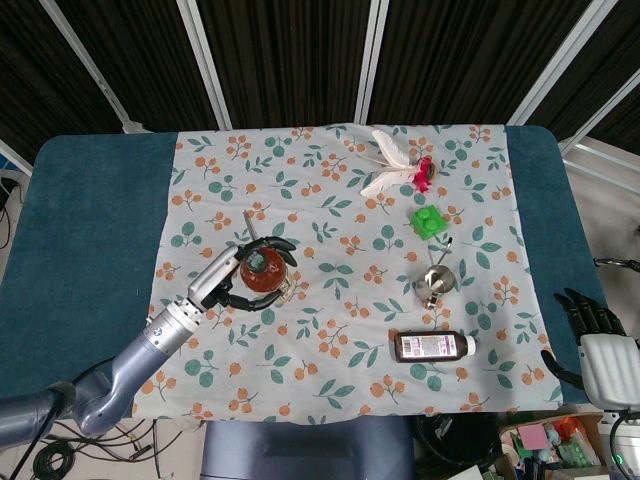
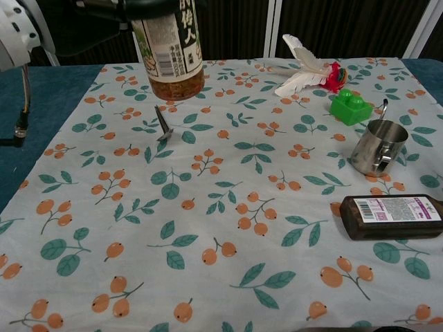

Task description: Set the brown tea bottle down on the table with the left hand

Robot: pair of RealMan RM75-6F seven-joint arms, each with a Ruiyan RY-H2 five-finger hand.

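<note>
My left hand point(image 1: 232, 281) grips the brown tea bottle point(image 1: 264, 273) around its upper part. The bottle hangs upright above the left side of the floral cloth point(image 1: 340, 330), cap toward the head camera. In the chest view the bottle point(image 2: 171, 55) fills the top left, label facing me, its base clear of the cloth, and only a bit of the left hand point(image 2: 128, 8) shows at the top edge. My right hand point(image 1: 590, 320) sits off the table's right edge, holding nothing, fingers apart.
A small metal tool point(image 2: 163, 123) lies on the cloth just below the bottle. A steel cup point(image 2: 377, 146), a green block point(image 2: 350, 107), a feathered red toy point(image 2: 311, 72) and a dark flat bottle point(image 2: 391, 215) lie to the right.
</note>
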